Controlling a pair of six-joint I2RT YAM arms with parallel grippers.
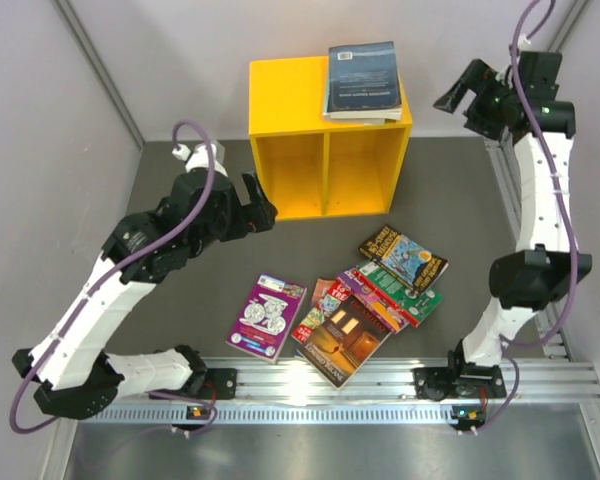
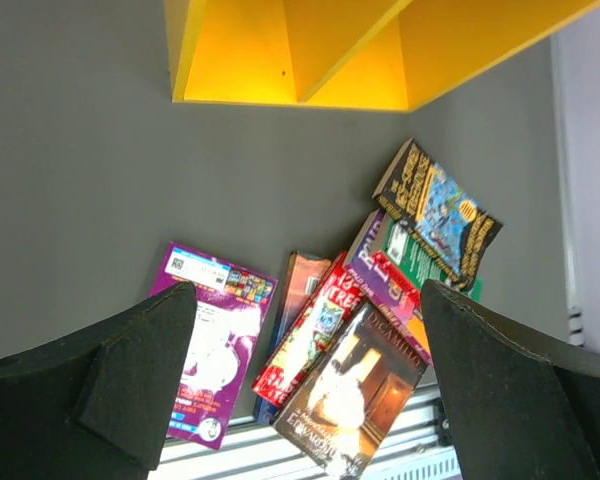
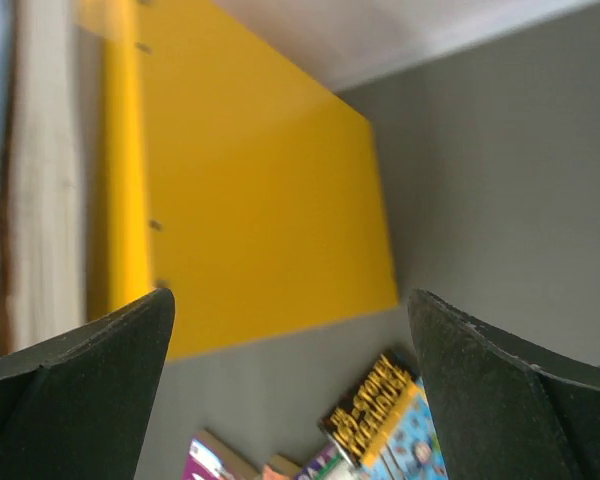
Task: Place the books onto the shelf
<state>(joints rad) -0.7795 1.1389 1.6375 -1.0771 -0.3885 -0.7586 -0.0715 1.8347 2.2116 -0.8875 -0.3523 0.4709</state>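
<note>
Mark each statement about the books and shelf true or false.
1. A blue book lies on top of the shelf. True.
2. Both shelf compartments hold books. False: both look empty.
3. The purple book lies left of the pile, not under it. True.
4. The left end effector grips a book. False: it is open and empty.
5. The right end effector is open. True.
</note>
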